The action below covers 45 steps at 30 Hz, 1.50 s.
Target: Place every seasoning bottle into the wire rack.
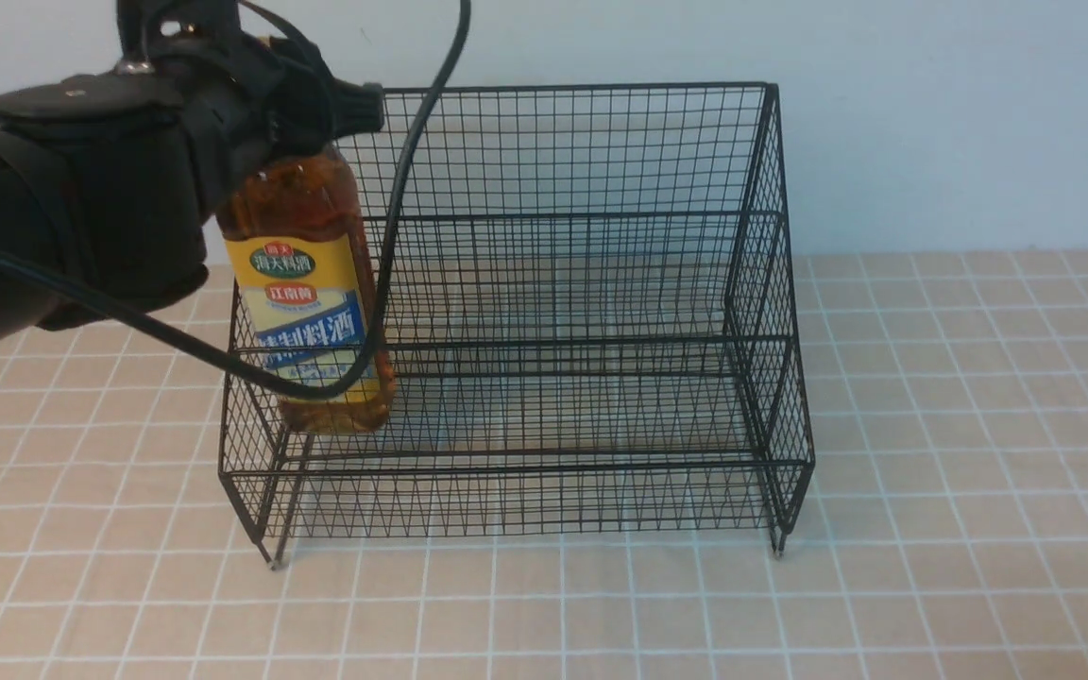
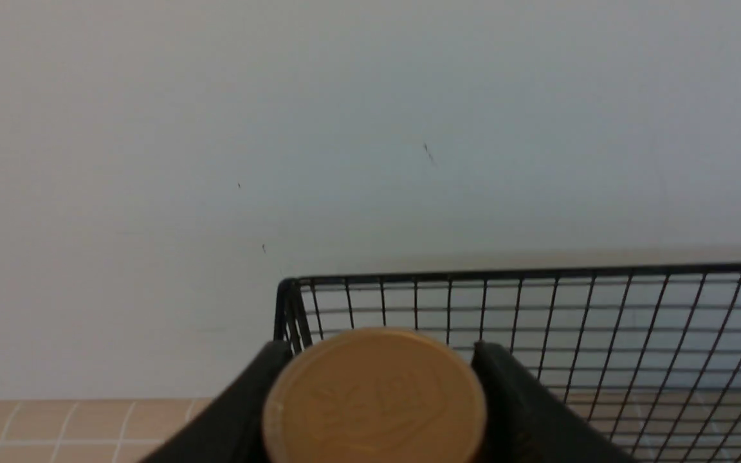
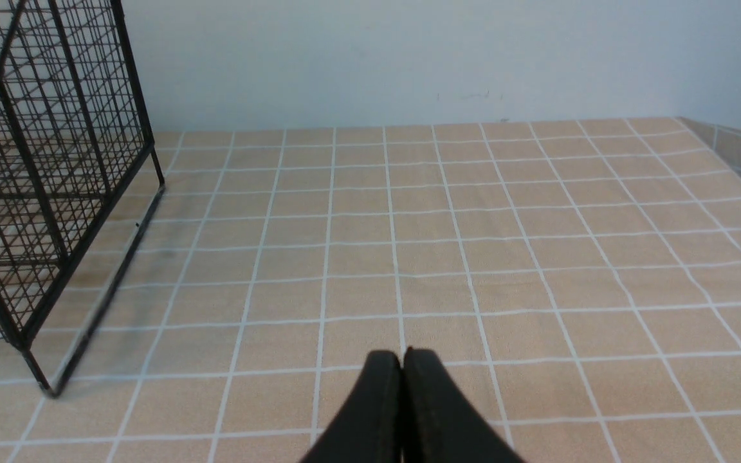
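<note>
The seasoning bottle (image 1: 310, 293), with amber liquid and a yellow and blue label, hangs upright at the left end of the black wire rack (image 1: 582, 87). Its base is just above the lower tier; I cannot tell whether it touches. My left gripper (image 1: 317, 118) is shut on the bottle's neck from the side. In the left wrist view the gold cap (image 2: 375, 399) sits between the two black fingers (image 2: 512, 399) of that gripper (image 2: 380, 360), with the rack's back corner (image 2: 538, 276) behind. My right gripper (image 3: 401, 360) is shut and empty above the tiles, out of the front view.
The rack's right side (image 3: 55, 161) stands on short legs to one side of my right gripper. The tiled tabletop (image 1: 960, 425) spreads around the rack. A pale wall (image 1: 931, 113) runs close behind it. A black cable (image 1: 393, 217) hangs across the bottle.
</note>
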{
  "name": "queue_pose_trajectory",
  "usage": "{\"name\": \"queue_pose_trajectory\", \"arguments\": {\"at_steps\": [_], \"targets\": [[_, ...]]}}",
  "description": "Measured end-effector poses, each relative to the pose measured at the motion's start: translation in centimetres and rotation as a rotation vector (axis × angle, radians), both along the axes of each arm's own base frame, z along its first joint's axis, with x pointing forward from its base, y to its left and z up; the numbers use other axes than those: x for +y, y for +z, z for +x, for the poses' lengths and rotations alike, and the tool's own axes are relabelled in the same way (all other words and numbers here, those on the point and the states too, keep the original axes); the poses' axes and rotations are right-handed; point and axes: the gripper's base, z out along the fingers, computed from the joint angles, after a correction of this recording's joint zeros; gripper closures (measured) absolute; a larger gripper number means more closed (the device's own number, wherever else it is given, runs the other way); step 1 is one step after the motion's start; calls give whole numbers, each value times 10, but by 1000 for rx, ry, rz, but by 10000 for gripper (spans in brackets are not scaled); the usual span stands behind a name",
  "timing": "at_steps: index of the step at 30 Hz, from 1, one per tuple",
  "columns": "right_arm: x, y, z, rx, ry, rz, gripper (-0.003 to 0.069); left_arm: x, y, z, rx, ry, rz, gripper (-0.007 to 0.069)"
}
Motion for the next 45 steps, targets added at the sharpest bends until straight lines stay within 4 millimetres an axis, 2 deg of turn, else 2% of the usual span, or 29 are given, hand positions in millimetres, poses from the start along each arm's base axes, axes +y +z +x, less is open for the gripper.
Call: {"name": "queue_pose_trajectory", "arguments": {"at_steps": [7, 13, 15, 18, 20, 24, 25, 29, 30, 32, 37, 45], "targets": [[0, 0, 0, 0, 0, 0, 672, 0, -5, 2, 26, 14, -11, 295], [0, 0, 0, 0, 0, 0, 672, -3, 7, -2, -2, -14, 39, 180], [0, 0, 0, 0, 0, 0, 672, -5, 10, -5, -7, -34, 74, 172], [0, 0, 0, 0, 0, 0, 672, -7, 29, -16, -47, -79, 156, 170], [0, 0, 0, 0, 0, 0, 672, -3, 46, -25, -88, -92, 192, 191], [0, 0, 0, 0, 0, 0, 672, 4, 65, -39, -136, -89, 200, 253], [0, 0, 0, 0, 0, 0, 672, 9, 76, -48, -164, -85, 186, 310], [0, 0, 0, 0, 0, 0, 672, 16, 93, -65, -209, -95, 169, 459], [0, 0, 0, 0, 0, 0, 672, 20, 103, -75, -244, -110, 167, 545], [0, 0, 0, 0, 0, 0, 672, 24, 113, -87, -285, -135, 158, 600], [0, 0, 0, 0, 0, 0, 672, 27, 130, -118, -366, -192, 129, 631], [0, 0, 0, 0, 0, 0, 672, 26, 133, -135, -353, -160, 150, 631]]}}
